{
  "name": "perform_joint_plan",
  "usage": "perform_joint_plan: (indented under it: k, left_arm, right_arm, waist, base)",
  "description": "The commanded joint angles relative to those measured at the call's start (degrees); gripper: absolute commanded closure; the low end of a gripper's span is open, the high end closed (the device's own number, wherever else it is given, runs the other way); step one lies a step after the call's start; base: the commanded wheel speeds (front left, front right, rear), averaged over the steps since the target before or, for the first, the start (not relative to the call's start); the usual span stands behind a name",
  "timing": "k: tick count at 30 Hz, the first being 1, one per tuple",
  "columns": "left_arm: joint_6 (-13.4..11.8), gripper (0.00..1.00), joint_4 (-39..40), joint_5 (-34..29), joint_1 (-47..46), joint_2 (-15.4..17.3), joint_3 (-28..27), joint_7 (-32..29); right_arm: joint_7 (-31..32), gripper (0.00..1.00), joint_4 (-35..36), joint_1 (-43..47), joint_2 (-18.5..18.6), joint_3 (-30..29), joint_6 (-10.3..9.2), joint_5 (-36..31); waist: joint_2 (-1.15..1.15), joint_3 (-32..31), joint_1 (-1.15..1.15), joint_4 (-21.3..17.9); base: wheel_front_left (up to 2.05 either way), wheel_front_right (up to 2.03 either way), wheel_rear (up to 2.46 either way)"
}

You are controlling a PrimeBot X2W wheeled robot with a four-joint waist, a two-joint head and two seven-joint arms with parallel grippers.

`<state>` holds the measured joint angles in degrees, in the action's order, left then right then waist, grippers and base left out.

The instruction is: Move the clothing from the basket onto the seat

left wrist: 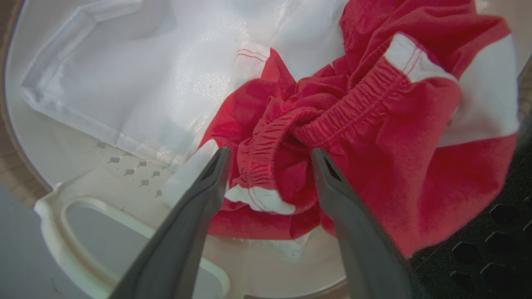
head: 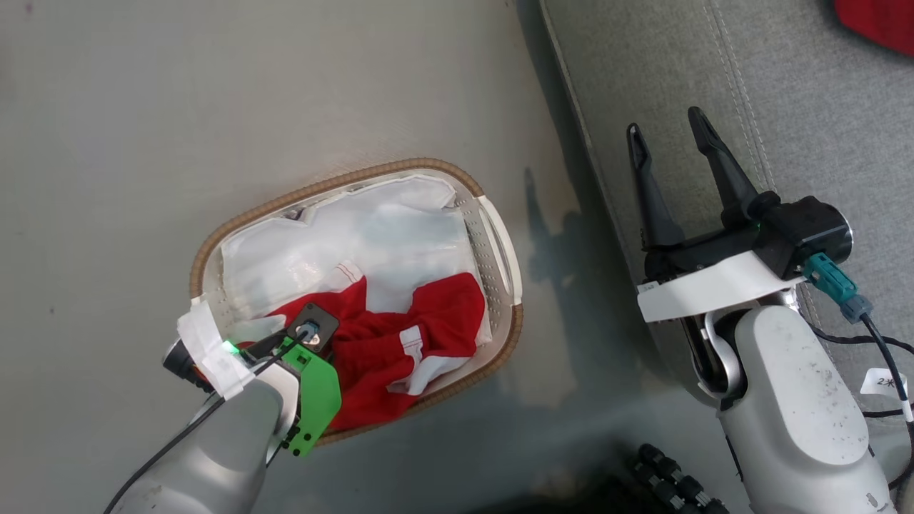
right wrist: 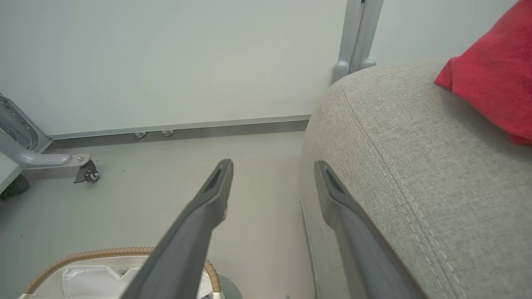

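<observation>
A crumpled red garment (head: pixel 407 332) with white trim lies in the near half of the basket (head: pixel 500 250), on a white liner sheet (head: pixel 371 235). My left gripper (left wrist: pixel 270 155) reaches down into the basket and stands open, its two fingers either side of a bunched red waistband fold (left wrist: pixel 266 141). A second red garment (head: pixel 882 21) rests on the grey seat (head: pixel 657 71) at the far right, and its red fabric (right wrist: pixel 494 83) lies on the cushion (right wrist: pixel 415 166) in the right wrist view. My right gripper (head: pixel 668 139) hangs open over the seat's edge, holding nothing.
The basket stands on a pale grey floor (head: pixel 178 107) left of the sofa. A wall with a baseboard (right wrist: pixel 178 126) and a wheeled metal leg (right wrist: pixel 85 170) lie beyond. A dark ribbed cable part (head: pixel 671 478) sits at the bottom edge.
</observation>
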<state>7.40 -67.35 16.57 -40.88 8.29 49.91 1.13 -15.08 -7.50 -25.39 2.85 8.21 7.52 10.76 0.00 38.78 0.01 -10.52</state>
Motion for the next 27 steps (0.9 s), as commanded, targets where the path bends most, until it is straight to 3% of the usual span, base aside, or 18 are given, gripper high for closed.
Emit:
perform_joint_plan:
  k: [1,11,13,14,15,16,17,27]
  left_arm:
    - [0.14,0.00,-0.74,0.32,-1.38,0.84,0.20,-0.17]
    - [-1.47,0.00,-4.39,2.07,-3.64,2.71,-0.48,-0.58]
    - [-1.88,0.22,-4.73,2.35,-3.64,2.95,-0.59,-0.89]
    - [-2.03,0.55,-4.95,2.59,-3.60,3.08,-0.70,-1.04]
    - [-2.01,0.64,-5.03,2.71,-3.58,3.18,-0.71,-1.04]
    - [-2.12,0.96,-5.17,2.78,-3.59,3.24,-0.67,-1.11]
    - [-2.22,1.00,-5.23,2.82,-3.62,3.26,-0.65,-0.79]
    - [-2.01,1.00,-5.08,6.79,-2.15,2.08,-3.57,5.26]
  right_arm:
    - [-0.14,0.00,0.13,-0.92,0.08,0.39,-0.06,0.44]
    - [-0.14,0.00,0.35,-2.26,0.09,1.98,-0.06,2.66]
    - [-0.14,0.00,0.32,-2.29,0.09,2.16,-0.06,2.91]
    - [-0.14,0.00,0.29,-2.29,0.10,2.25,-0.06,3.00]
    - [-0.14,0.00,0.25,-2.29,0.10,2.30,-0.06,3.01]
    - [-0.14,0.00,0.15,-2.28,0.10,2.34,-0.06,2.98]
    - [-0.14,0.00,0.04,-2.24,0.10,2.28,-0.06,2.96]
    - [-0.14,0.00,-1.84,-0.60,0.10,1.77,-0.06,1.56]
  waist:
    - [0.00,3.67,-0.01,-3.33]
    - [0.00,5.74,-0.01,-4.97]
    - [0.00,5.84,-0.01,-5.19]
    - [0.00,5.85,-0.01,-5.29]
    - [0.00,5.82,-0.01,-5.34]
    - [0.00,5.75,-0.01,-5.38]
    - [0.00,5.64,-0.01,-5.37]
    - [0.00,0.42,-0.01,-3.19]
  base:
    - [0.00,0.00,0.00]
    - [0.00,0.00,0.00]
    - [0.00,0.00,0.00]
    - [0.00,0.00,0.00]
    - [0.00,0.00,0.00]
    - [0.00,0.00,0.00]
    - [0.00,0.00,0.00]
    - [0.00,0.00,0.00]
